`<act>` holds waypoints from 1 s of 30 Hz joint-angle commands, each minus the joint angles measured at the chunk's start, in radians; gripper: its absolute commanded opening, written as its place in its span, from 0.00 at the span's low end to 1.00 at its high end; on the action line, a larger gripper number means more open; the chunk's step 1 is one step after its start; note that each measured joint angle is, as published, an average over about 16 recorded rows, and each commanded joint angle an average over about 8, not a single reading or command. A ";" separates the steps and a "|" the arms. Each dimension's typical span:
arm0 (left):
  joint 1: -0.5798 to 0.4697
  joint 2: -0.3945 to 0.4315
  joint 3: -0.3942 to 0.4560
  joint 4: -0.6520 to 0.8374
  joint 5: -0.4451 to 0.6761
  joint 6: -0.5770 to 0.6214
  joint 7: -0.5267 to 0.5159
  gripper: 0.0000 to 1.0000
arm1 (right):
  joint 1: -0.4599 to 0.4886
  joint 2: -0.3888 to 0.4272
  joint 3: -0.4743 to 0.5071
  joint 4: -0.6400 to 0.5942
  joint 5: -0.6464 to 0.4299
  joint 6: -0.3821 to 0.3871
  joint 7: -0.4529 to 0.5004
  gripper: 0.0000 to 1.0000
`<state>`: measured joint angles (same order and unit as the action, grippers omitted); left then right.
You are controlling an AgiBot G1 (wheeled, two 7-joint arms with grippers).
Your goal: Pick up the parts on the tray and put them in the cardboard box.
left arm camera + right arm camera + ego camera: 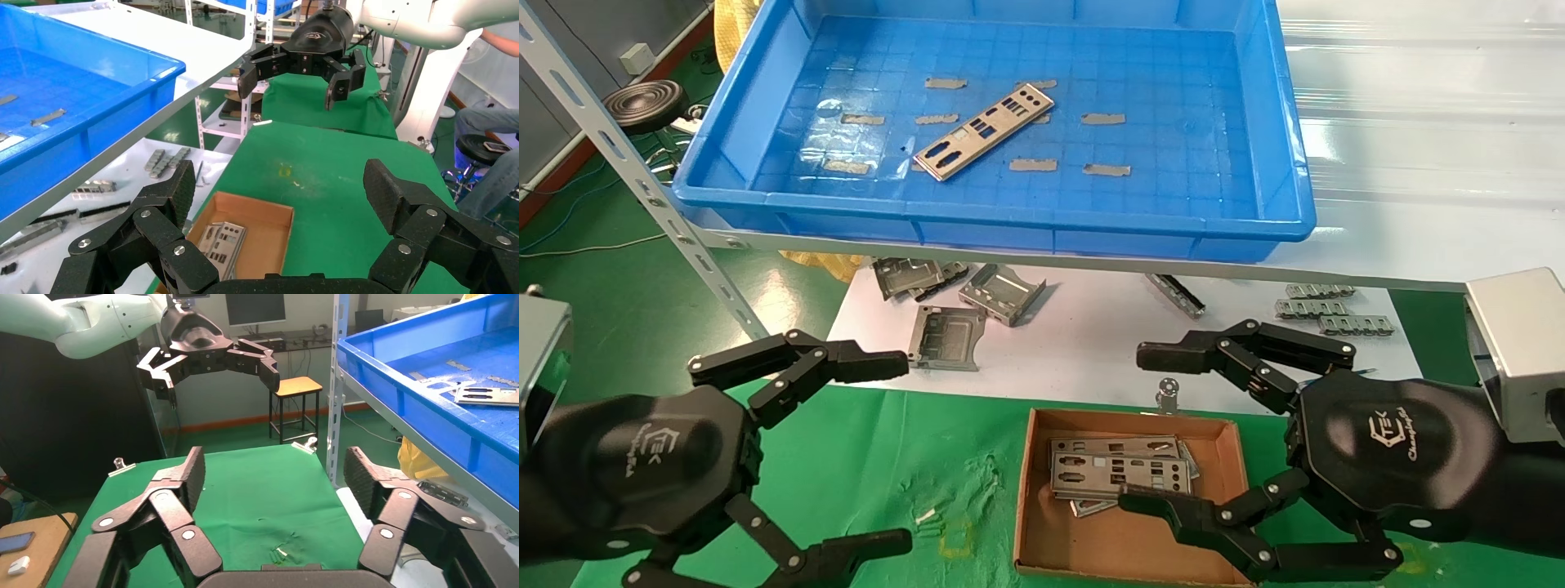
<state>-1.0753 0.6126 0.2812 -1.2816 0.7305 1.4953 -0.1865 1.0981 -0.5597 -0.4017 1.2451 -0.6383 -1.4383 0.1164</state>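
I see one part (pixel 984 131) lying in the tray (pixel 1287 163) at the upper centre, well apart from both claws. My right gripper (pixel 1152 429) is spread wide over the box (pixel 1030 490), which holds several plates (pixel 1120 469). My left gripper (pixel 895 453) waits released at the lower left.

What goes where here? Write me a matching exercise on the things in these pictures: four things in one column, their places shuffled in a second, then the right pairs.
Things
1. Lone thin silver-grey metal plate with port cutouts
2. Stack of thin silver-grey metal plates
3. Folded boxy grey metal brackets
4. Right gripper, open

Places
A. On the white sheet under the shelf
B. Above the small brown cardboard box
C. Inside the cardboard box
D. On the floor of the large bright blue plastic tray

Pairs: 1-D, 2-C, 3-A, 4-B

The left gripper, also open, hangs over the green cloth.
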 commanded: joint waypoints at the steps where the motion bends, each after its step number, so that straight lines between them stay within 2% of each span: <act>1: 0.000 0.000 0.000 0.000 0.000 0.000 0.000 1.00 | 0.000 0.000 0.000 0.000 0.000 0.000 0.000 0.00; 26: -0.002 -0.001 0.000 -0.001 0.003 -0.002 0.000 1.00 | 0.000 0.000 0.000 0.000 0.000 0.000 0.000 0.00; 30: -0.052 0.009 0.012 0.001 0.049 -0.030 -0.018 1.00 | 0.000 0.000 0.000 0.000 0.000 0.000 0.000 0.00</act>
<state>-1.1739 0.6439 0.3094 -1.2630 0.8135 1.4487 -0.2258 1.0981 -0.5597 -0.4017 1.2451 -0.6383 -1.4383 0.1164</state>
